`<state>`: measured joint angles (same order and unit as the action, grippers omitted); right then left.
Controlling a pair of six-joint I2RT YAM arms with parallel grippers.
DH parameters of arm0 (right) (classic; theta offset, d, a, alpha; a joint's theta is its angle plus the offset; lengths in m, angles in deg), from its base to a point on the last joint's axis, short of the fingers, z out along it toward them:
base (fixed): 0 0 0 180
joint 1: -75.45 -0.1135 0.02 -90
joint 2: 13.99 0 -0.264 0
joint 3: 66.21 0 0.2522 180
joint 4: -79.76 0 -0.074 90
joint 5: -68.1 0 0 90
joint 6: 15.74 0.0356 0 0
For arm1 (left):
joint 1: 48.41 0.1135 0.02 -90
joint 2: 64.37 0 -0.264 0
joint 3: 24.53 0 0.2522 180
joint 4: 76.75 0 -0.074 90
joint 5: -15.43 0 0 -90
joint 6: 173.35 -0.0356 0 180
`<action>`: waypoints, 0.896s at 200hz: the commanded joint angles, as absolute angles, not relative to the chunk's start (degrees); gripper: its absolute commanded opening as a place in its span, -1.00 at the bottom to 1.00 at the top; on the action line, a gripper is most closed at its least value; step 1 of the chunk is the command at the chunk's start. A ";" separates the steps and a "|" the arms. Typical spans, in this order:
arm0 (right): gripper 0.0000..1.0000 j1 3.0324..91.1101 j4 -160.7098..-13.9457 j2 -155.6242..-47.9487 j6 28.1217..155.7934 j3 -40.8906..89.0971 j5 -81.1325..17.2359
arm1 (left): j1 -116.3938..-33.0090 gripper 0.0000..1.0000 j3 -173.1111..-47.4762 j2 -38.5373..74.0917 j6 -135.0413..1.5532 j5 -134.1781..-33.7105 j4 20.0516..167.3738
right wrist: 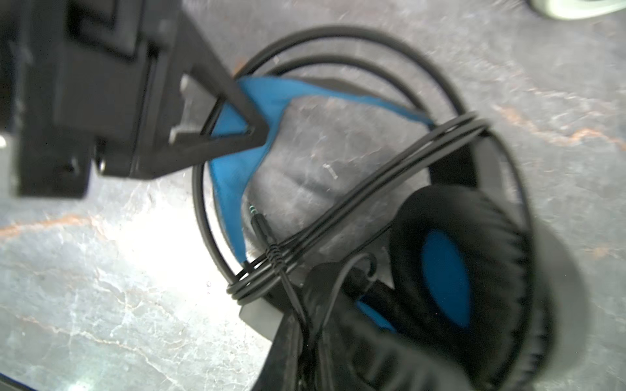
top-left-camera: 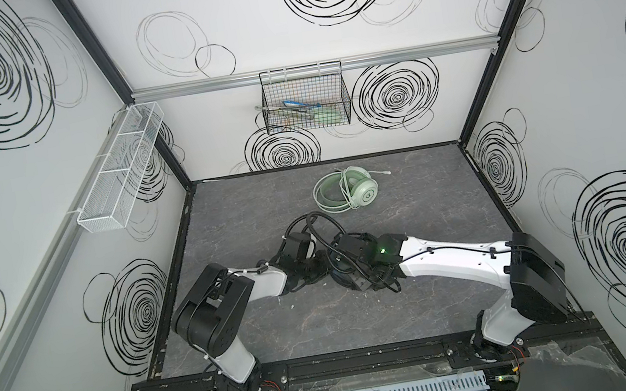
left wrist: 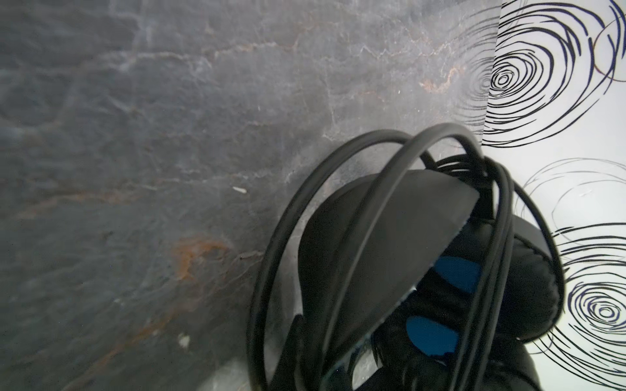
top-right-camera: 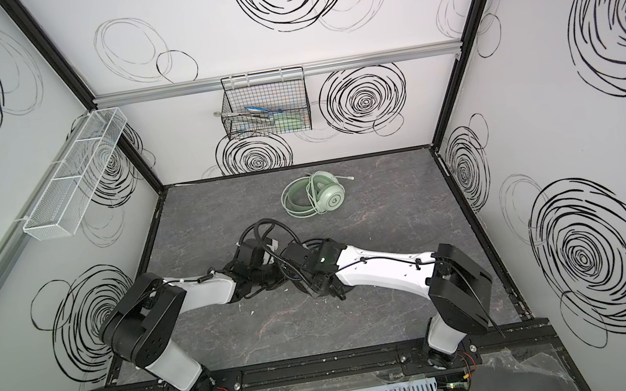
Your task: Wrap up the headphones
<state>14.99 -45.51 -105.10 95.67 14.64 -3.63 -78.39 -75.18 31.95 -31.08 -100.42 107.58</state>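
Observation:
The black headphones (right wrist: 440,281), with blue headband padding (right wrist: 271,98), lie at mid-table with their black cord (right wrist: 355,199) looped several times across the band. My left gripper (right wrist: 257,135) is shut on the headband (left wrist: 389,237). Beside the ear cushion, my right gripper (right wrist: 306,321) is pinched on a thin run of the black cord, near the plug (right wrist: 259,223). In both top views the two wrists meet over this headset and hide most of it. The mint-green headphones (top-left-camera: 349,193) (top-right-camera: 316,200) lie further back, cord coiled round them, untouched.
A black wire basket (top-left-camera: 305,101) with tools hangs on the back wall. A white mesh tray (top-left-camera: 122,166) is fixed to the left wall. Patterned walls close in the dark marbled table (top-left-camera: 434,229) on three sides.

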 commanded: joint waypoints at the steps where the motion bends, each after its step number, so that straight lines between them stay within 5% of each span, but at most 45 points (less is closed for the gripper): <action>1: -0.73 16.85 -41.59 -104.26 97.59 17.04 -0.71 | -77.77 -1.00 -75.12 30.90 -32.20 -100.33 109.88; 100: -0.76 23.46 -39.49 -118.13 95.31 22.00 -3.51 | -77.77 -1.00 -75.50 31.52 -32.55 -100.41 110.35; 179: -0.75 28.37 -54.57 -118.27 98.52 18.19 -14.35 | -78.32 -1.00 -75.15 31.26 -33.51 -101.19 110.09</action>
<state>26.61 -46.82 -118.60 96.24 20.76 -11.42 -78.13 -75.18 31.95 -30.99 -100.16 107.56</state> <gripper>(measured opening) 0.125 0.073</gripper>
